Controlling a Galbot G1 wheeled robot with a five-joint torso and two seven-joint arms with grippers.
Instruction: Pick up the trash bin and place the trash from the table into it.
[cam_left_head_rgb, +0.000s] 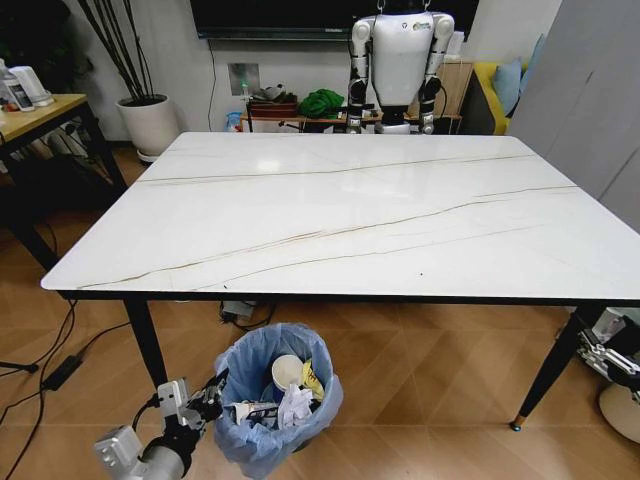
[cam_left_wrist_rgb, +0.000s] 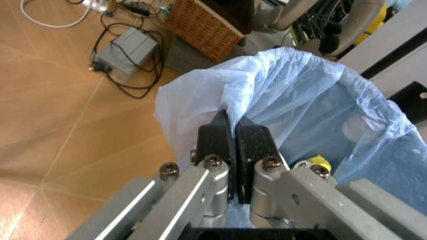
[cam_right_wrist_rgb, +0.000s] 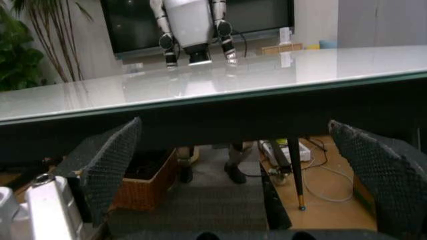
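Observation:
The trash bin (cam_left_head_rgb: 278, 400), lined with a crinkly light-blue bag (cam_left_wrist_rgb: 320, 100), stands on the wooden floor just in front of the table's near edge. In it lie trash pieces: a white paper cup (cam_left_head_rgb: 287, 372), crumpled white paper (cam_left_head_rgb: 295, 405) and a yellow scrap (cam_left_wrist_rgb: 319, 162). My left gripper (cam_left_head_rgb: 212, 400) is at the bin's left side, shut on the bag-covered rim (cam_left_wrist_rgb: 233, 120). The white marble-look table (cam_left_head_rgb: 350, 200) has a bare top. My right gripper (cam_left_head_rgb: 615, 355) hangs low at the right, below the tabletop, open, with its dark pads (cam_right_wrist_rgb: 107, 160) wide apart.
Slim black table legs (cam_left_head_rgb: 145, 340) (cam_left_head_rgb: 550, 370) flank the bin. A wooden desk (cam_left_head_rgb: 30, 115) and white plant pot (cam_left_head_rgb: 150, 122) stand at the far left, a humanoid robot (cam_left_head_rgb: 400, 60) behind the table. A wicker basket (cam_left_wrist_rgb: 203, 30), power brick (cam_left_wrist_rgb: 127, 47) and cables lie on the floor.

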